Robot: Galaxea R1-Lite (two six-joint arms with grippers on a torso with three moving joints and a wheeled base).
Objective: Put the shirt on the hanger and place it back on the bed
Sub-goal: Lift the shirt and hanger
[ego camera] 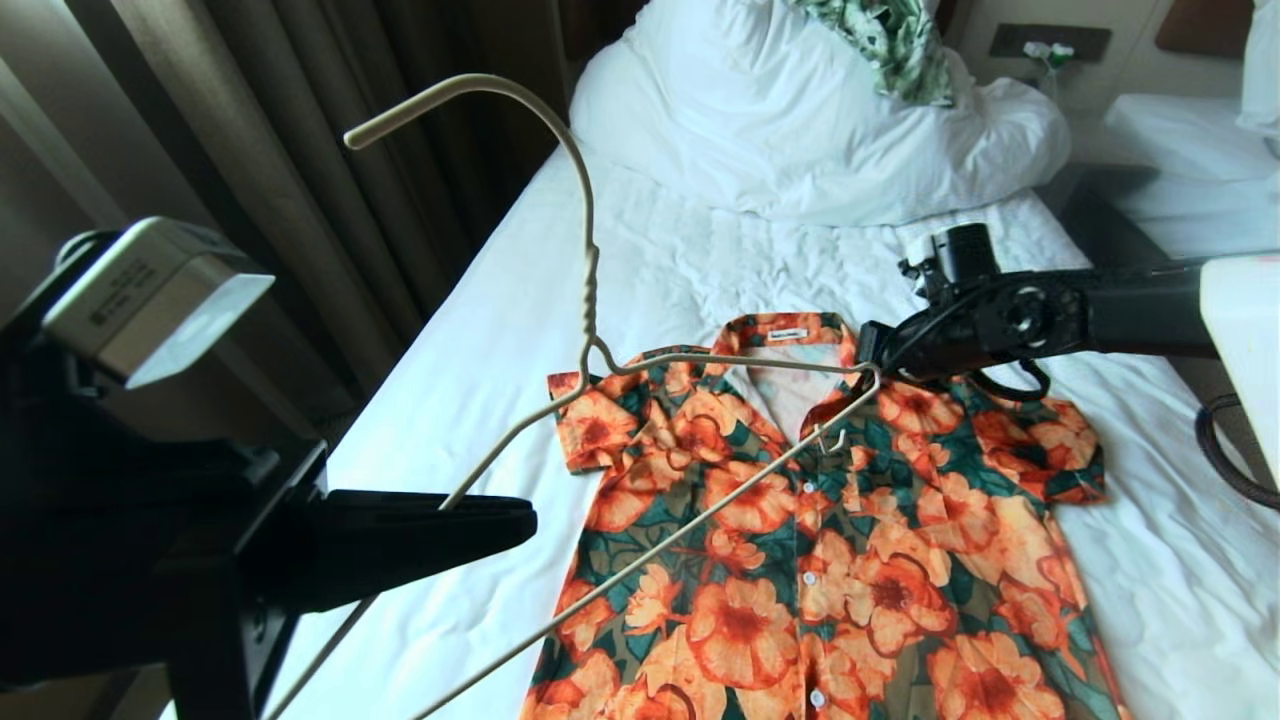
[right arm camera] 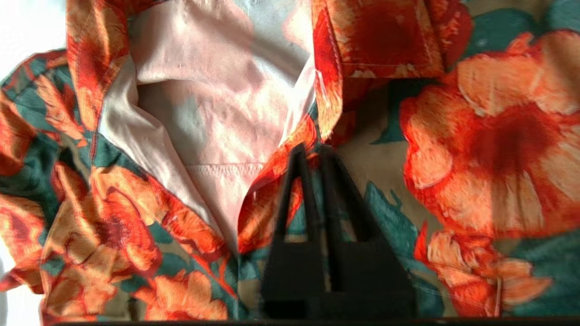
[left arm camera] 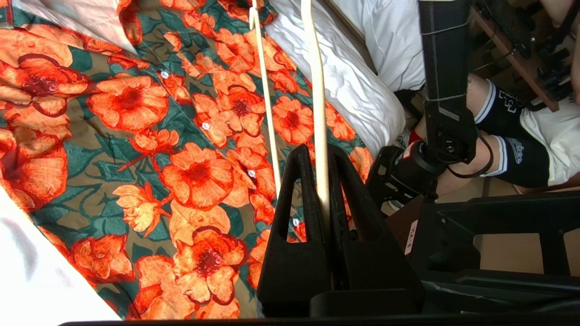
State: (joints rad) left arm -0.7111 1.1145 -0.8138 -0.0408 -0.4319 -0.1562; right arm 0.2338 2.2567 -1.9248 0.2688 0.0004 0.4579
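Observation:
The shirt [ego camera: 860, 560], orange flowers on dark green, lies flat and buttoned on the bed [ego camera: 480, 380], collar toward the pillows. My left gripper [ego camera: 500, 520] is at the lower left, shut on the left sloping arm of the cream wire hanger [ego camera: 590, 300]. The hanger hangs tilted above the shirt, hook up, its far corner near the collar. In the left wrist view the wire [left arm camera: 317, 90] runs out between the shut fingers [left arm camera: 290, 181] over the shirt [left arm camera: 136, 136]. My right gripper [ego camera: 872, 350] is at the collar's right side. Its tips [right arm camera: 312, 149] are shut over the front edge beside the open neck [right arm camera: 217, 90].
A bunched white duvet and pillow [ego camera: 800, 130] lie at the head of the bed, with a green-and-white leaf-print garment [ego camera: 890, 40] on top. Brown curtains [ego camera: 300, 150] hang along the bed's left side. A second bed [ego camera: 1180, 150] stands at the right. A person's leg [left arm camera: 498, 117] shows beside the bed.

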